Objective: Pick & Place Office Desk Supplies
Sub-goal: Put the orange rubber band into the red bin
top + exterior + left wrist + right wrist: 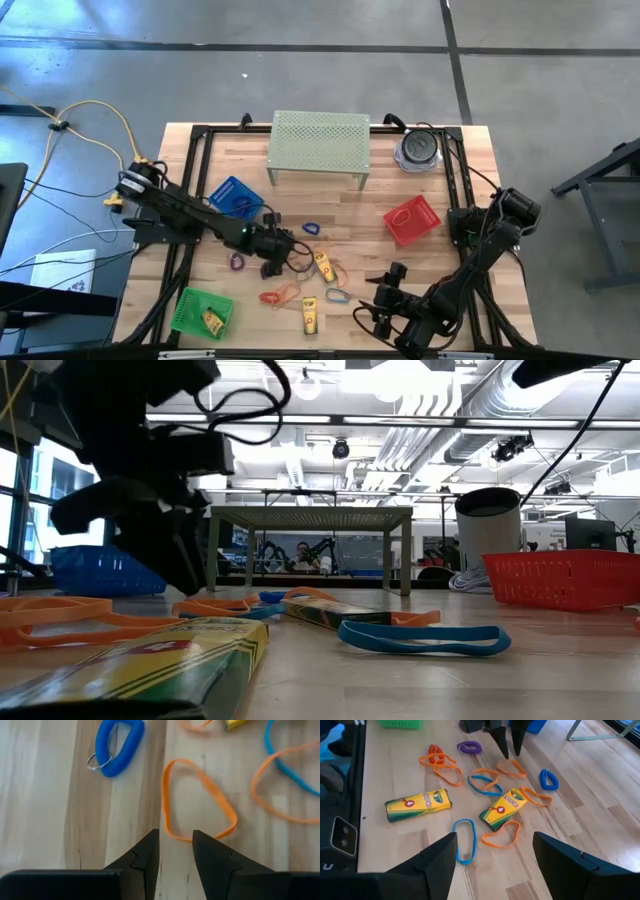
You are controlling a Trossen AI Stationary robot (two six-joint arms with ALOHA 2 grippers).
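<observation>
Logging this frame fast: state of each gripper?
Left gripper: open, tips straddling an orange rubber band, holding nothing.
Right gripper: open, empty.

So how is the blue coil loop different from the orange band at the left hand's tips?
The blue coil loop is thick, ribbed and carries a small metal ring; the orange band is thin, flat and plain. The coil loop is smaller and lies apart from the left hand; the band's edge runs between its fingertips. Both lie flat on the table.

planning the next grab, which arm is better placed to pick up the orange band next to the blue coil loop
Left. The left gripper hangs right over that orange band, fingers parted astride its edge. The right gripper waits open at the table's near edge, farther from it.
</observation>
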